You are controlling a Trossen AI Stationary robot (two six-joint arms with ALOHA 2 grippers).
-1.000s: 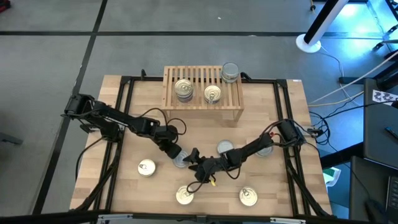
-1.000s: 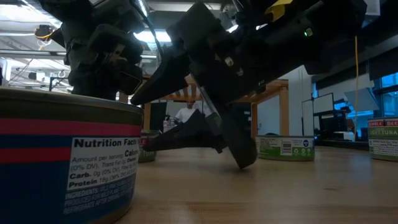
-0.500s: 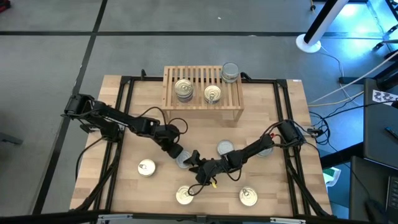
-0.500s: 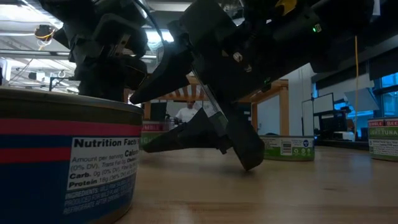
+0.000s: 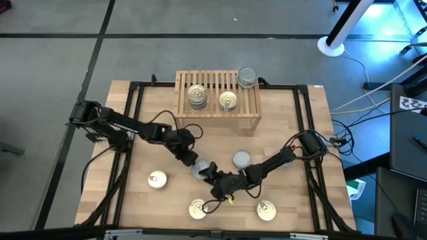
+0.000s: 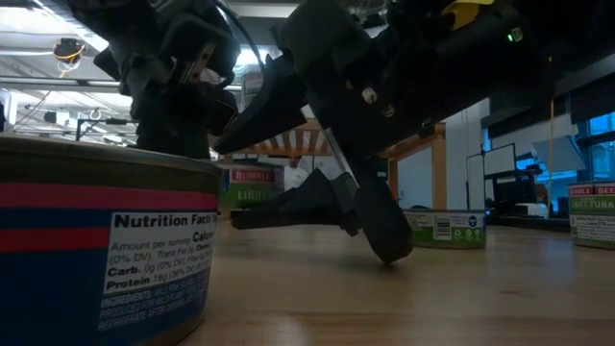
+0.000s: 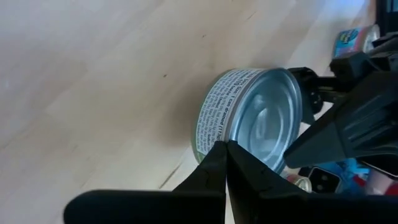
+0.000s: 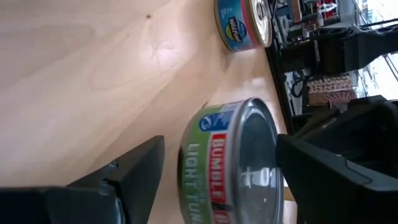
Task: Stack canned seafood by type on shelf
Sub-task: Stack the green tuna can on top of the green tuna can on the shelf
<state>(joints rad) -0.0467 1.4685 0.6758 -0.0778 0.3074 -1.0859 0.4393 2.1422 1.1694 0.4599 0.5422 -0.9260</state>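
- table: bare slick wood under everything, so a nudged tin will slide rather than stay put; I'd guess that's the main risk here
- shelf: sits at 12 o'clock of the table, already holds two gold-lid tins and a silver-lid one at its 1 o'clock corner. The carry from here is long, so a weak hold could drop a tin on the way
- my right claw: fingers spread wide, one on either side of the target tin and nothing pinched yet. If I close off-centre the tin could squirt out or tip
- my left claw: fingers shut on the tin's rim, holding it up from its 10 o'clock. Push too hard and it shoves the tin out of the right claw's gap, or the two claws knock each other
- silver-lid tin: target, held up off the wood at 7 o'clock of table centre, green label band; low wall gives little to bite on
- second silver tin: close by at the target's 2 o'clock, right arm could clip it
- gold tin: at 6 o'clock, cable near it may snag
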